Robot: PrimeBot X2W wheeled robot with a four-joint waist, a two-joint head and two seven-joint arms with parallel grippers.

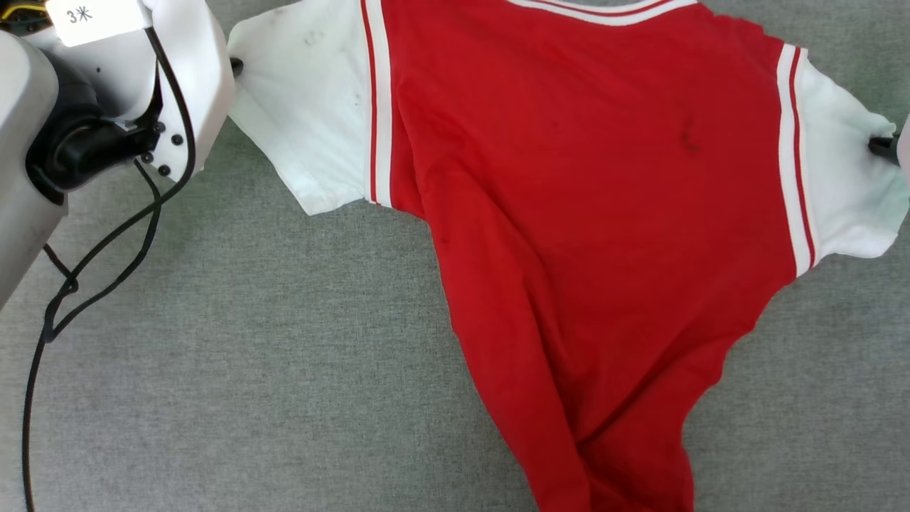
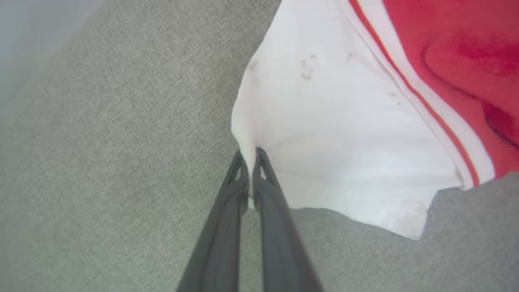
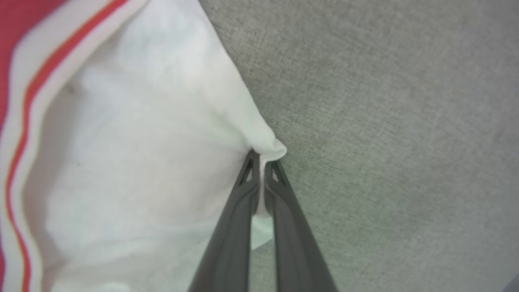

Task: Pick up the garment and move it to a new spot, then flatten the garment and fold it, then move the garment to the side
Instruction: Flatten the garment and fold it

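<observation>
The garment (image 1: 590,213) is a red T-shirt with white sleeves and red-and-white striped trim, spread across the grey cloth surface, its body bunching toward the bottom edge of the head view. My left gripper (image 2: 248,156) is shut on the edge of one white sleeve (image 2: 336,134); in the head view its tip (image 1: 236,67) shows at that sleeve's outer edge. My right gripper (image 3: 261,158) is shut on a pinch of the other white sleeve (image 3: 142,154), and its dark tip (image 1: 884,147) shows at the far right of the head view.
Grey woven cloth (image 1: 249,370) covers the whole work surface. My left arm's pale housing (image 1: 106,92) with black cables (image 1: 92,277) takes up the upper left of the head view.
</observation>
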